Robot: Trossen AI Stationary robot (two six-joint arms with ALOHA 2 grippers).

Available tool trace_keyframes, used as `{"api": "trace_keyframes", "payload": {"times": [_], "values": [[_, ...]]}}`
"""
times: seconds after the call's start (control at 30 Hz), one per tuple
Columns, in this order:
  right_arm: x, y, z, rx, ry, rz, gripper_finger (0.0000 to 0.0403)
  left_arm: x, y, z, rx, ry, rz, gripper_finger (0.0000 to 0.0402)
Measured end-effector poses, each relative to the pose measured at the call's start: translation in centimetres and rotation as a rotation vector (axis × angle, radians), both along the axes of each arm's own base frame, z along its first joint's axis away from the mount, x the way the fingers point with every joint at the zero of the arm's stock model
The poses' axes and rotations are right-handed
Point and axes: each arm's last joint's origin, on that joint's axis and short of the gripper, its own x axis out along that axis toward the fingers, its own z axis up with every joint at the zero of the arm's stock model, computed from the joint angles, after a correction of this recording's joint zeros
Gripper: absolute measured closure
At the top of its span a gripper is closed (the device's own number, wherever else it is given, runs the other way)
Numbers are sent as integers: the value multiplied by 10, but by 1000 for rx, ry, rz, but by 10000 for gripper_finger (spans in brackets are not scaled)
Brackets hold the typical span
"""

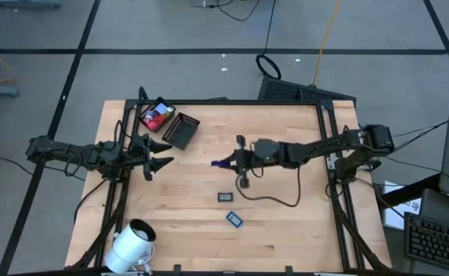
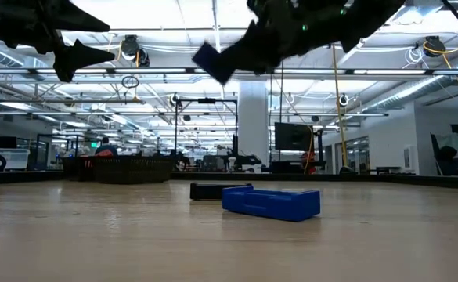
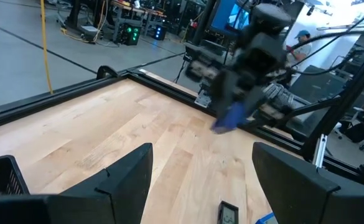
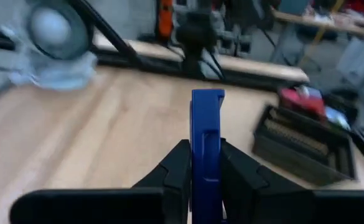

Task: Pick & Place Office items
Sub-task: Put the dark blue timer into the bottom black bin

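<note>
At the table's near left corner, a white cylinder (image 1: 132, 244) lies partly cut off by the picture's edge. The left gripper (image 1: 161, 152) hovers beside the black tray (image 1: 183, 130), fingers spread wide, holding nothing. A second black tray, behind the first, holds red and blue items (image 1: 156, 116); their number cannot be made out. Toward the centre, the right gripper (image 1: 232, 161) hangs above the wooden table (image 1: 285, 222), clenched on a blue flat rectangle (image 4: 206, 149); the wrist view shows it edge-on and upright between the fingers, its lower end hidden. From above it reads only as a purple-blue sliver. Two further items lie near the front middle, well apart from the trays: a dark rectangle (image 1: 225, 197) and a blue rectangle (image 1: 235, 219).
</note>
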Motion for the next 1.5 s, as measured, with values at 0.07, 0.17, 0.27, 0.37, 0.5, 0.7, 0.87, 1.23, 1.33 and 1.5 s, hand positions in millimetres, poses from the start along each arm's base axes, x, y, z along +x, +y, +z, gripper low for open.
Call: {"api": "trace_keyframes", "payload": {"times": [0.07, 0.17, 0.27, 0.37, 0.5, 0.7, 0.87, 1.23, 1.33, 1.5], "values": [[0, -7, 0, 0, 2, -21, 353, 0, 0, 0, 0, 0, 0, 123], [3, -16, -1, 0, -16, -47, 354, 0, 0, 0, 0, 0, 0, 123], [2, -26, -8, 4, 21, -73, 354, 0, 0, 0, 0, 0, 0, 123], [7, -39, -11, 17, -15, -111, 354, 0, 0, 0, 0, 0, 0, 123], [11, -53, -18, 96, -49, -52, 354, 0, 0, 0, 0, 1, 0, 123], [20, -64, -26, 159, -164, 32, 354, 0, 0, 0, 0, 1, 0, 123], [21, -65, -26, 172, -183, 44, 353, 0, 0, 0, 0, 0, 0, 123], [23, -45, -29, 218, -146, 159, 353, 0, 0, 0, 0, 0, 0, 123], [23, -38, -29, 208, -144, 178, 353, 0, 0, 0, 0, 0, 0, 123], [24, -30, -29, 180, -147, 207, 353, 0, 0, 0, 0, 0, 0, 123]]}}
